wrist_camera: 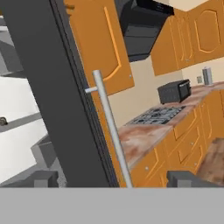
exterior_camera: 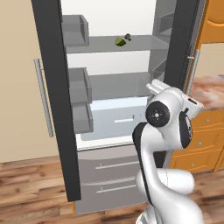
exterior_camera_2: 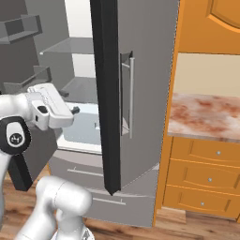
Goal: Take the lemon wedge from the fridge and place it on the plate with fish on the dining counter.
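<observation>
The fridge (exterior_camera: 109, 109) stands with both French doors swung open, black door edges facing the cameras. Count of visible parts: two doors, two vertical bar handles (one per door), two bottom drawers (exterior_camera: 111, 175), each with one horizontal pull, and two glass shelves above a pale crisper bin. The left door carries three grey door bins stacked along its inner face.

One lemon wedge (exterior_camera: 120, 41) lies on the upper shelf (exterior_camera: 131, 43), toward the middle of the shelf and close to its front edge. One small dark lump (exterior_camera: 127, 37) sits just beside the wedge on its right, toward the back of the shelf; whether the two touch cannot be told.

One gripper (exterior_camera_2: 74, 110) is in view, at the end of the white arm, in front of the open fridge interior at roughly the height of the crisper bin and well below the upper shelf. In the hand view two dark fingertips (wrist_camera: 41, 178) rise at the bottom edge, one near the left side and one near the right, set wide apart. Nothing lies between them and they touch nothing. The hand camera looks past the right door edge and its bar handle (wrist_camera: 111, 131).

To the right of the fridge are orange cabinets (exterior_camera_2: 206, 178) with three stacked drawers under a marbled reddish counter (exterior_camera_2: 206, 115). Farther along that counter are one gas hob (wrist_camera: 159, 116), one dark microwave (wrist_camera: 174, 91) and one black range hood (wrist_camera: 144, 24).
</observation>
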